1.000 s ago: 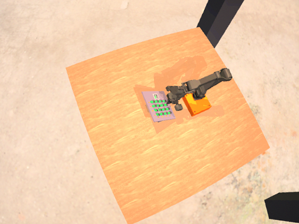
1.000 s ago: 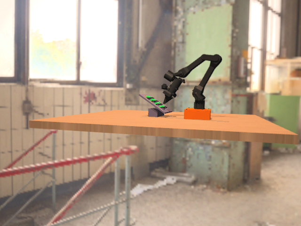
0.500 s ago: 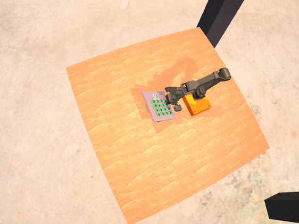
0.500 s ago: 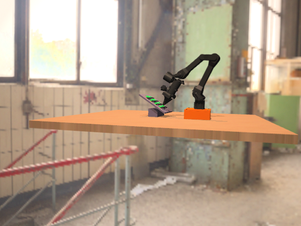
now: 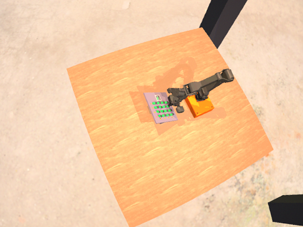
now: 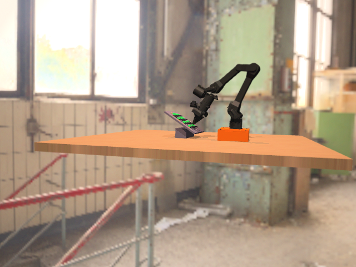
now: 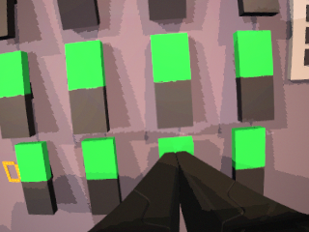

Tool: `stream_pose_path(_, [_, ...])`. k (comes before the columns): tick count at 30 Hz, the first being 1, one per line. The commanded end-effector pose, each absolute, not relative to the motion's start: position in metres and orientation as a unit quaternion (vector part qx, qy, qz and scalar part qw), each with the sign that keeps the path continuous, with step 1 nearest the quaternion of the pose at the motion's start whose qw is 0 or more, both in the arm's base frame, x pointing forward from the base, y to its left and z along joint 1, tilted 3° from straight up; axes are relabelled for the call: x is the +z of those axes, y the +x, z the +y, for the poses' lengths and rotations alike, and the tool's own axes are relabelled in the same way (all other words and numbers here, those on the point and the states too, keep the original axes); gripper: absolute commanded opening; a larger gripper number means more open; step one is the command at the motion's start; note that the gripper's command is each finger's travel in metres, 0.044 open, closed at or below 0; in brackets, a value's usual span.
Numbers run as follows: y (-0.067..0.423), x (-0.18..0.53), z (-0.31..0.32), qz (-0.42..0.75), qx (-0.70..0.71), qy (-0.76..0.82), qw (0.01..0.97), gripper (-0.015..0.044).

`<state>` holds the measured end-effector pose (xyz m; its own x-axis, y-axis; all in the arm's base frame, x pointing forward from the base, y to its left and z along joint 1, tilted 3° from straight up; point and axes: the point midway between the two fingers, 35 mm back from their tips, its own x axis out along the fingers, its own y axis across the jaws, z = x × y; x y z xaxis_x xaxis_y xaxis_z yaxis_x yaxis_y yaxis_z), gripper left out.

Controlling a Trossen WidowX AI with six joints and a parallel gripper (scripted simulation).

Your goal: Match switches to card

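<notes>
The tilted mauve panel [image 5: 148, 95] [image 6: 198, 132] [image 7: 290, 145] bears a grid of switches with green far halves and dark grey near halves. The small card [image 5: 157, 97] [image 7: 295, 63] is mounted beside the grid; only its edge shows in the wrist view. My gripper [image 5: 169, 105] [image 6: 193, 123] [image 7: 175, 162] is shut and empty, low over the nearest row. Its tips overlap the third switch from the left [image 7: 176, 143] in the wrist view, hiding its near half; contact cannot be told. The other three switches of that row show green and dark halves. Farther rows are partly cut off.
The panel rests on a dark block [image 6: 183, 133] on the wooden table [image 5: 141, 164] [image 6: 114, 139]. The orange base [image 5: 201, 109] [image 6: 232, 135] of the arm stands on the near side of the panel. Neighbouring switches lie close on both sides of the fingertips.
</notes>
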<state>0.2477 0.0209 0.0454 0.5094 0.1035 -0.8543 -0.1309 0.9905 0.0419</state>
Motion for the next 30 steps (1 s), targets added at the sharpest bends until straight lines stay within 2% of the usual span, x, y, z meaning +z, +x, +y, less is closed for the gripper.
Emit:
stream_pose_path(1, [0.2481, 0.0447, 0.0204, 0.490, 0.065, -0.013, 0.869, 0.0000])
stream_pose_path(30, [0.2502, 0.0414, 0.0208, 0.490, 0.065, -0.013, 0.869, 0.0000])
